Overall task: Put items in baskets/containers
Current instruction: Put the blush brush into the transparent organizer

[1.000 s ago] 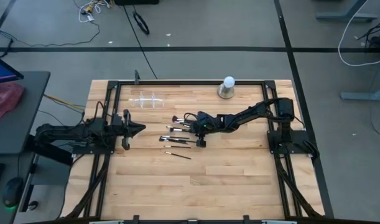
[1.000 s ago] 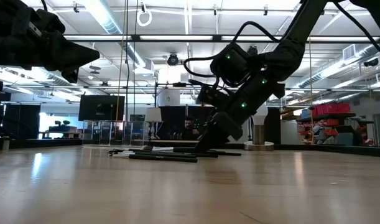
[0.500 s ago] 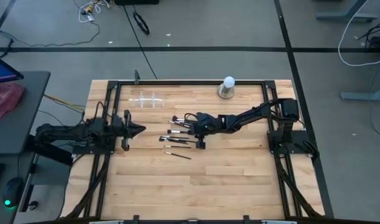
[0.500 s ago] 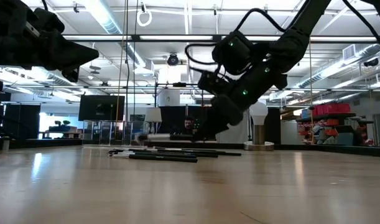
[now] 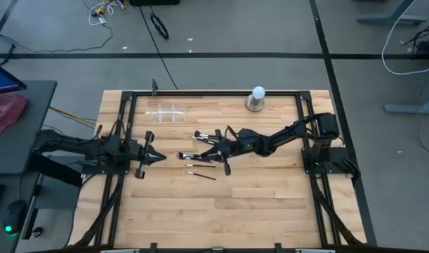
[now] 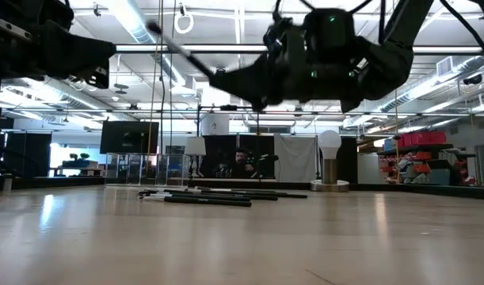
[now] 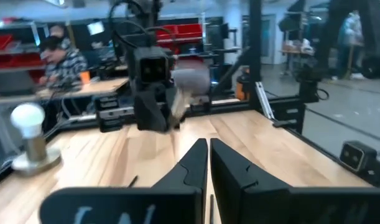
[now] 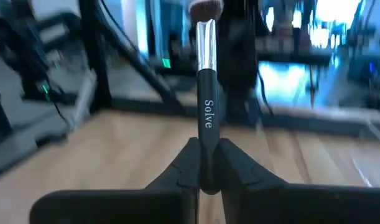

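1. Now right gripper pinches a makeup brush, lifted above the loose brushes.
2. Left gripper, fingers pressed together, hovers near those brushes.
3. Clear holder sits well apart from them.

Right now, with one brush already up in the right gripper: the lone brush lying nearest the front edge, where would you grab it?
Grip the lone brush mid-handle, coming straight down from above with fingers across its length. It lies flat on the table, apart from the brush pile, so both sides look free. The right gripper is shut on a brush.
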### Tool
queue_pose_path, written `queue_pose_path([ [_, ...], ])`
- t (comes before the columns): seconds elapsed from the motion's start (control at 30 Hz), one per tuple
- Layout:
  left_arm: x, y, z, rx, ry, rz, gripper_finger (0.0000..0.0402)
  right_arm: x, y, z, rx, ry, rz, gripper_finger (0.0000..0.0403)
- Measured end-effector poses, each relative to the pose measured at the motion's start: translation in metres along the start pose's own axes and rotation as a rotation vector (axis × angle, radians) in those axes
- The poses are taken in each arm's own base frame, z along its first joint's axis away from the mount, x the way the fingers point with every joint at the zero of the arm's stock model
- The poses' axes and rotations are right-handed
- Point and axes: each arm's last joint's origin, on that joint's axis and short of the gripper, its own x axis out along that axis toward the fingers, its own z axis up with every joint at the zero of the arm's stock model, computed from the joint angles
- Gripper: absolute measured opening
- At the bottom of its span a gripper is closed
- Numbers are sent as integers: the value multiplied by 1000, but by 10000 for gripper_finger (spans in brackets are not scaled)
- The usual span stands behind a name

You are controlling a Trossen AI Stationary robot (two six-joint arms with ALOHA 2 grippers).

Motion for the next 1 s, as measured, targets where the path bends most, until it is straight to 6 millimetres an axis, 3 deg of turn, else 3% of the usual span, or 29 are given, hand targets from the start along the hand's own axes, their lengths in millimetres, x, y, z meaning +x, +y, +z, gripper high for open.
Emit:
queue_pose_path([
  [0.17,15,-2,0,58,-21,1,25,3,10,7,-20,-63,-16,28],
  [0.33,28,2,-6,60,-17,106,41,4,14,8,-34,-72,-75,28],
  [0.53,48,6,-5,55,-35,119,129,4,13,8,-36,-70,-121,28],
  [0.77,90,9,12,85,-59,105,226,4,13,8,-39,-72,-147,29],
  [0.9,112,9,17,112,-63,88,236,4,12,8,-41,-68,-165,29],
  [1.0,122,10,19,116,-60,92,219,4,12,8,-56,-66,-173,30],
])
